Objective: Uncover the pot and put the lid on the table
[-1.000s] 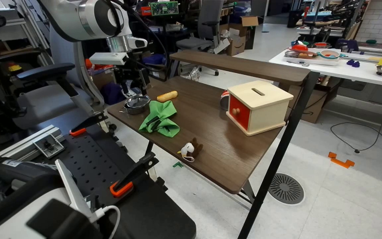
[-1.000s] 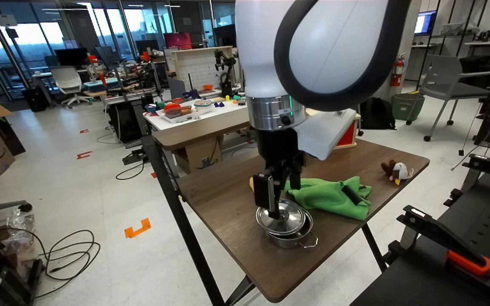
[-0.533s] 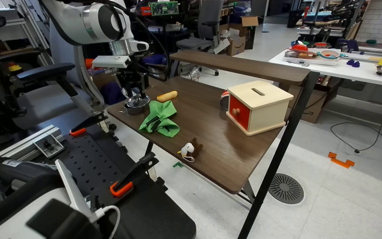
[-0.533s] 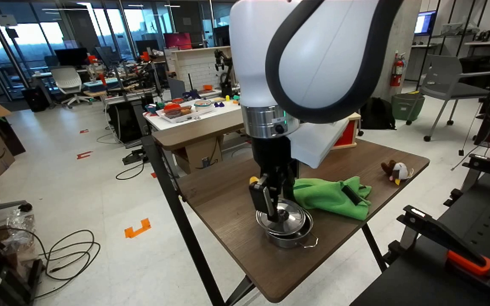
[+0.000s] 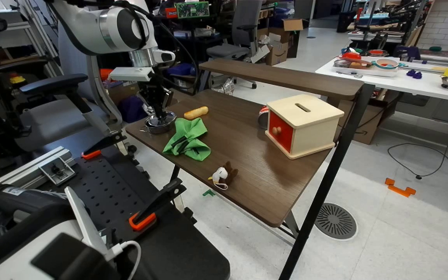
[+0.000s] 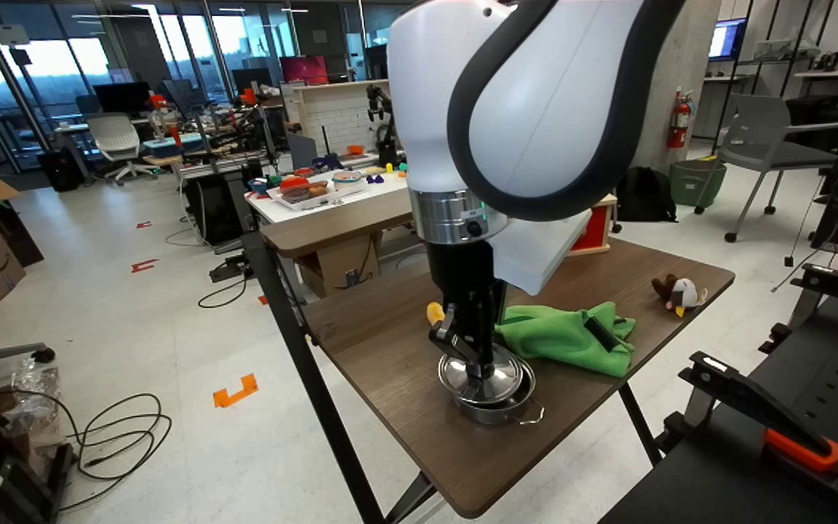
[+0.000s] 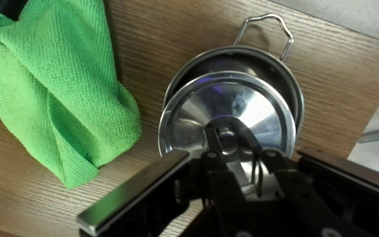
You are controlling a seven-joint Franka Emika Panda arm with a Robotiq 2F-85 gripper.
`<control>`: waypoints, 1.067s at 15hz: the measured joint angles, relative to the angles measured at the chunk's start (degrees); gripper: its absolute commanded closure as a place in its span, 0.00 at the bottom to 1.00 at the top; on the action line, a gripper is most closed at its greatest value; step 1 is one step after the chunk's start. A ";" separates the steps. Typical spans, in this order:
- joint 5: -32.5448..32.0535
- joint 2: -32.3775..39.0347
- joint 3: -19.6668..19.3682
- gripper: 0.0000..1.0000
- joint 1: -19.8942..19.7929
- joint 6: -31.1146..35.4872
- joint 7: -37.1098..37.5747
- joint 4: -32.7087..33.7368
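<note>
Your end effector (image 6: 480, 367) is right on top of the lid (image 7: 225, 105), and it looks pinched tight on the little knob (image 7: 228, 142) in the middle. The shiny metal makes the exact touch hard to see. The lid rests on the pot (image 6: 492, 415), but it sits off to one side, so a dark, curved bit of the pot's inside shows near the wire handle (image 7: 268, 15). The lid is round and has no long way to line up, so what counts most is that the knob lies straight below you, inside your pinch. It seems to, so going straight up looks like the best next move. After that, the lid has to go down on the table (image 7: 334, 98). The green cloth (image 7: 61, 89) lies just beside the pot, and the tan roll (image 5: 196, 112) is near too, so watch for both. If your pinch is weak, the smooth knob may slip out.
</note>
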 measured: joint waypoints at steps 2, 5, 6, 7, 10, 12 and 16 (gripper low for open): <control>-0.02 0.12 0.00 0.95 0.06 -0.52 -0.17 0.33; -0.02 0.19 -0.01 0.95 0.09 -0.90 -0.31 0.62; -0.02 0.19 -0.08 0.95 0.09 -0.90 -0.32 0.72; -0.02 0.09 -0.26 0.95 0.10 -1.01 -0.31 0.89; -0.02 -1.75 -1.96 0.95 0.01 -1.08 -0.14 1.32; -0.02 -3.89 -3.96 0.95 -0.51 -1.44 0.01 1.57; 0.00 -6.52 -6.15 0.95 -4.96 -4.47 -0.13 3.74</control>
